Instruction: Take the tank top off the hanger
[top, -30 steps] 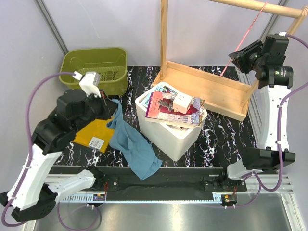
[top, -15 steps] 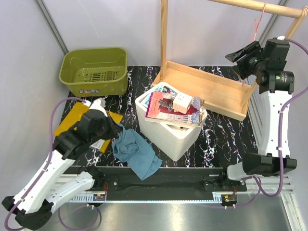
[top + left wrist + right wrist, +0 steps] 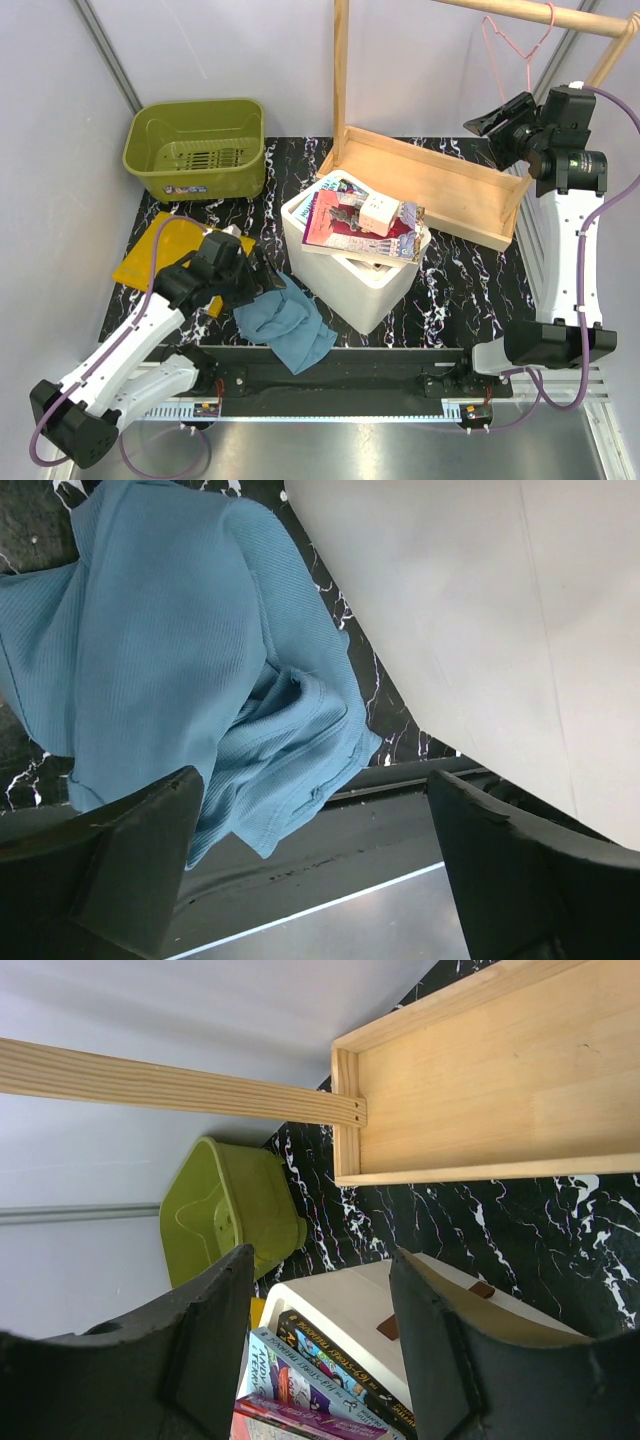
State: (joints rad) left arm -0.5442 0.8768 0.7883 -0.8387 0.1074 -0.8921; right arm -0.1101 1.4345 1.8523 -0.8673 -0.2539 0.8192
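Tank top [image 3: 285, 325] lies crumpled on the table [image 3: 455, 285], off the hanger [image 3: 516, 47], right under my left gripper [image 3: 262, 287]. Those fingers [image 3: 140, 840] stand wide apart over the cloth and grip nothing; the white box [image 3: 372, 290] is just past my right-hand finger. My right gripper [image 3: 488, 122] is parted too, holding nothing. The hanger hooks on the rail [image 3: 520, 12] above it, not touching my fingers.

You are looking at a white foam box [image 3: 368, 290] sitting on a black marble-patterned tabletop [image 3: 460, 285] veined in white. Left of that box a soft, ribbed teal-blue tank top [image 3: 290, 330] is showing. Beyond the box are a thin pink wire hanger [image 3: 518, 45] and an olive-green plastic basket [image 3: 195, 150].
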